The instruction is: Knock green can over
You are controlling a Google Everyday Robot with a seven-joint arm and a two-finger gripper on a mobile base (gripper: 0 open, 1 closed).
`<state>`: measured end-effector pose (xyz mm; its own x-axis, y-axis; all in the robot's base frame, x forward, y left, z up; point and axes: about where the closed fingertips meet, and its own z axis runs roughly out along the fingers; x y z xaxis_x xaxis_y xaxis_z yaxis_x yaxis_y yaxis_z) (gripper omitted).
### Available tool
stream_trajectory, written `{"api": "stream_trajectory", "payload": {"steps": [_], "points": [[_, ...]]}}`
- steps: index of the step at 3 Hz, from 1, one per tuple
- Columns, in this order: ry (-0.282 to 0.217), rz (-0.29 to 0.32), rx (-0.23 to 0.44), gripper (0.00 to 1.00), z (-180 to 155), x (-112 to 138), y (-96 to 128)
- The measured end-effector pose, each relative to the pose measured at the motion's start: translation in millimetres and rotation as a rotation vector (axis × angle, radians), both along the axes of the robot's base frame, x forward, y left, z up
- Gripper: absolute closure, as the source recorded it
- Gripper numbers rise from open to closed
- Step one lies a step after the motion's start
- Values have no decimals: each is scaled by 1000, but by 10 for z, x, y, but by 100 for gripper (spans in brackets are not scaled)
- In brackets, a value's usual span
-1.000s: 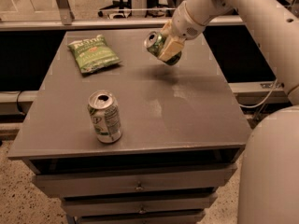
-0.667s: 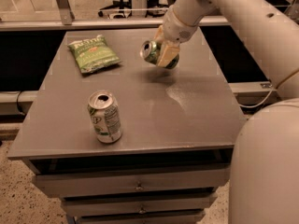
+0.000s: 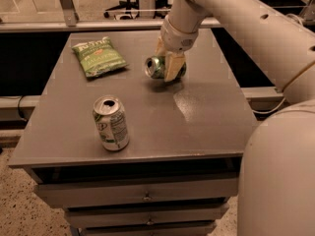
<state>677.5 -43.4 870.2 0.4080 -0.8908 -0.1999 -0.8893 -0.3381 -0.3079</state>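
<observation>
2 cans and 1 chip bag are on the grey table (image 3: 206,117). At its far middle, the gripper (image 3: 166,66) is opening its fingers around the green can (image 3: 154,67). The can is tipped on its side, silver top facing left, at or just above the tabletop. The white-and-silver can (image 3: 111,124) stands upright near left, mouth open, contents unseen. The green chip bag (image 3: 98,57) lies flat far left.

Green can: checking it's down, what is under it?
The green can lies sideways in the gripper, over the table and its shadow. A finger covers part of it, so contact cannot be seen.
</observation>
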Motion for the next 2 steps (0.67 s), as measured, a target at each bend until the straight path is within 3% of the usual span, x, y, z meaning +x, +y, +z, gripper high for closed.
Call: {"api": "stream_trajectory", "payload": {"steps": [1,2], "points": [[-9,60,-48,0,-45,-79,33],[-15,83,-67,0,-51,-109,27]]}}
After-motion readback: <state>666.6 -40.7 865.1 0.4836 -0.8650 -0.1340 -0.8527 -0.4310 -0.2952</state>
